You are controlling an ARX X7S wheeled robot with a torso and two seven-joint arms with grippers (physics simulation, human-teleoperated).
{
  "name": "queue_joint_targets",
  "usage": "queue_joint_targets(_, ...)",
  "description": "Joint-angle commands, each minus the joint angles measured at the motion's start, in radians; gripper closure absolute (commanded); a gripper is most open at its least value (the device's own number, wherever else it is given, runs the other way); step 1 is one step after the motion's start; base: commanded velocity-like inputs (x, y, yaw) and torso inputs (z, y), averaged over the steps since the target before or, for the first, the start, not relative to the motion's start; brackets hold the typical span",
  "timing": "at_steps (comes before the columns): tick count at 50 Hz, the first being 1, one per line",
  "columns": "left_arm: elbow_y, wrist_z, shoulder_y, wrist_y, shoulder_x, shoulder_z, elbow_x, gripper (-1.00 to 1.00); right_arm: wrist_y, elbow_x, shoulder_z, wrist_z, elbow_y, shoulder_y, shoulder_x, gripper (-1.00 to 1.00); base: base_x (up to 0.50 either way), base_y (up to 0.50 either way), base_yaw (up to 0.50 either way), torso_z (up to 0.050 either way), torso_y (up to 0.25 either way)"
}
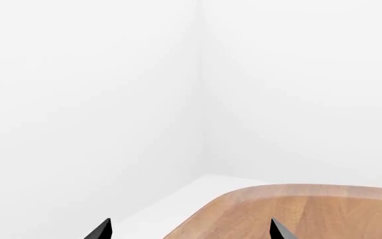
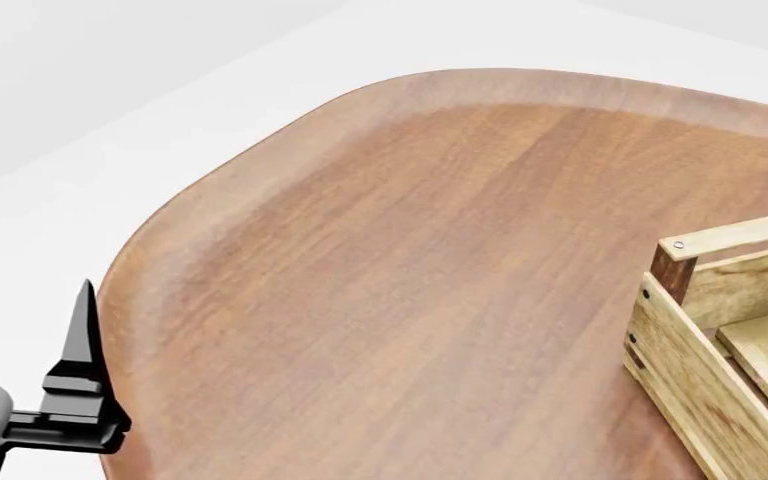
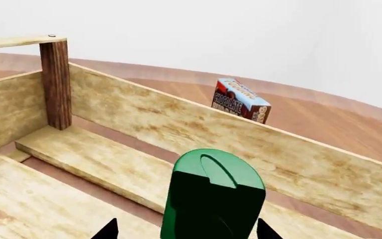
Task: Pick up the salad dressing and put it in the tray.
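Right wrist view – right end effector clasping salad dressing over tray, left end effector spread, empty

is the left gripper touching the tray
Apart. In the head view the left gripper sits at the table's far left edge, with bare wood between it and the tray at the right.

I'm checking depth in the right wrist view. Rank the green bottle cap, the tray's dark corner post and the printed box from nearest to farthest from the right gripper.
1. Green cap of the salad dressing: between the jaws of the right gripper.
2. Dark corner post: at the tray corner, across its slatted floor.
3. Printed box: beyond the tray's far wall, on the table.
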Motion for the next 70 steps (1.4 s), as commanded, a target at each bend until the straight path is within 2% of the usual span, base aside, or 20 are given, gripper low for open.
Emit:
queue_joint_targets(1,0.007,-0.005,0.000,-0.001,-0.003,0.001,-0.003,-1.00,-0.026,-0.002,0.003,0.000,-0.001,0.014,0.017,-1.00,0.00,0.00,0.00,0.000,0.000)
queue_joint_targets(8,0.010,-0.007,-0.001,-0.002,-0.005,0.002,-0.005,-1.00,-0.030,0.007,0.010,-0.012,-0.059,0.021,0.030,-1.00,0.00,0.00,0.00,0.000,0.000)
queue_joint_targets(14,0.022,-0.009,-0.001,-0.006,-0.009,0.000,-0.010,-1.00,0.221,0.066,0.050,-0.043,-0.553,-0.150,-0.015,-1.00,0.00,0.00,0.00,0.000,0.000)
queue_joint_targets(18,0.027,-0.011,-0.002,-0.007,-0.011,-0.003,-0.013,-1.00,0.349,0.085,0.055,-0.054,-0.791,-0.216,-0.026,-1.00,0.00,0.00,0.00,0.000,0.000)
queue_joint_targets(26,0.041,-0.013,-0.002,-0.006,-0.015,-0.014,-0.026,-1.00,0.516,0.096,0.039,-0.073,-1.146,-0.308,-0.026,-1.00,0.00,0.00,0.00,0.000,0.000)
queue_joint_targets(36,0.059,-0.021,0.003,0.041,-0.010,-0.059,-0.046,-1.00,0.612,0.111,0.040,-0.078,-1.506,-0.413,-0.039,-1.00,0.00,0.00,0.00,0.000,0.000)
queue_joint_targets(52,0.104,-0.014,0.048,0.245,0.021,-0.177,-0.097,-1.00,0.554,0.120,0.040,-0.054,-1.991,-0.627,-0.136,-1.00,0.00,0.00,0.00,0.000,0.000)
queue_joint_targets(70,0.171,-0.042,0.085,0.401,0.054,-0.262,-0.083,-1.00,0.308,0.077,0.019,-0.005,-2.165,-0.785,-0.241,-1.00,0.00,0.00,0.00,0.000,0.000)
